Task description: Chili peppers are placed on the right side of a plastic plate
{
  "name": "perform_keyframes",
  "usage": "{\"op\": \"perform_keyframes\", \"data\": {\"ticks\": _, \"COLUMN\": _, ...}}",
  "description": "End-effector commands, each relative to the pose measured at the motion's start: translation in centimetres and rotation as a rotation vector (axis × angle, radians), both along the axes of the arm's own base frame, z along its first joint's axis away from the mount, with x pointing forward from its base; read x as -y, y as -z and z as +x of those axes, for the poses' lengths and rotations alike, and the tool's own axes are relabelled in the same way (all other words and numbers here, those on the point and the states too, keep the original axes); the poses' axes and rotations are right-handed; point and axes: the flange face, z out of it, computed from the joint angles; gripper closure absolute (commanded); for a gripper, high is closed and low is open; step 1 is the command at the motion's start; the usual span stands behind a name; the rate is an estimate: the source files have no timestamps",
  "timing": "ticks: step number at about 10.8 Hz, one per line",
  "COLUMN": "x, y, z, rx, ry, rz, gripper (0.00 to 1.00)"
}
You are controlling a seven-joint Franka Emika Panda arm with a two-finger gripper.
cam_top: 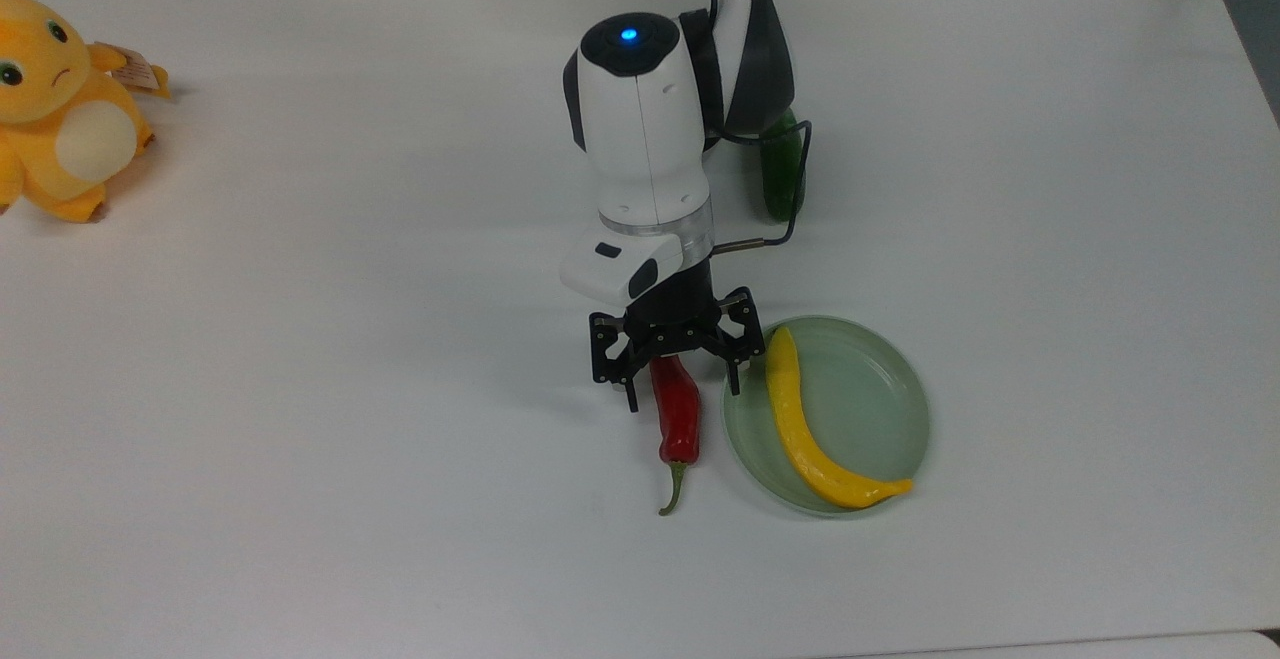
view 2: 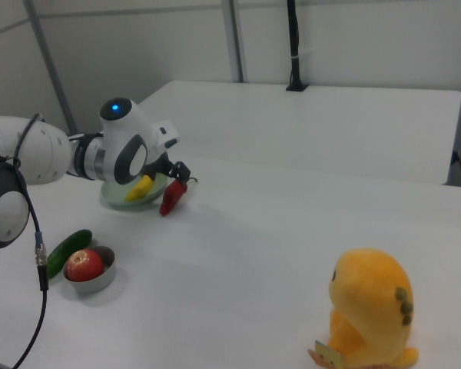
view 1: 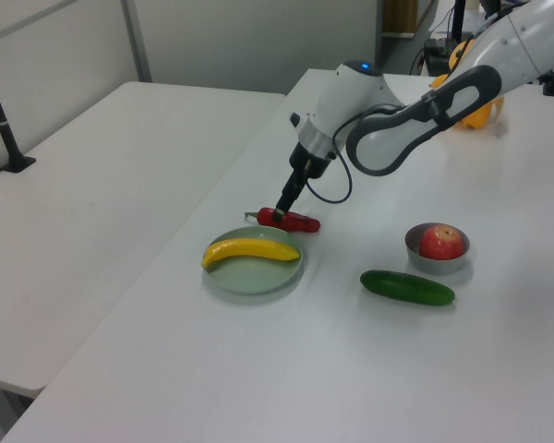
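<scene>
Note that the claw (cam_top: 668,379) stands spread over the blunt end of the chili (cam_top: 678,416), its jaws wide and apart from the fruit, holding nothing. The chili lies flat on the white surface (cam_top: 300,339), just beside the plastic plate (cam_top: 880,399) on the top view's left, its green stem pointing away from the arm. A yellow fruit (cam_top: 805,429) lies across the plate. Expect the chili to be light, fairly stiff and glossy, so it probably slips under a shallow pinch. If you must regrip it, take hold across the thick red body near its middle, not the thin stem, which looks liable to bend or snap.
</scene>
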Motion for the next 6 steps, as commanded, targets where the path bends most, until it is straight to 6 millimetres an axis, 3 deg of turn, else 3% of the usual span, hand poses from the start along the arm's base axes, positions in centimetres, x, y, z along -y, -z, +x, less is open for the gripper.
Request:
{"op": "perform_keyframes", "data": {"ticks": 1, "x": 0.9, "y": -8.2, "z": -2.2, "rx": 0.028, "ry": 0.018, "rz": 0.008, "gripper": 0.00}}
{"op": "perform_keyframes", "data": {"ticks": 4, "x": 4.1, "y": -18.4, "z": -6.8, "rx": -0.158, "ry": 0.028, "rz": -0.044, "gripper": 0.00}}
{"op": "perform_keyframes", "data": {"ticks": 6, "x": 7.3, "y": -24.5, "z": -11.1, "rx": -0.268, "ry": 0.061, "rz": -0.069, "gripper": 0.00}}
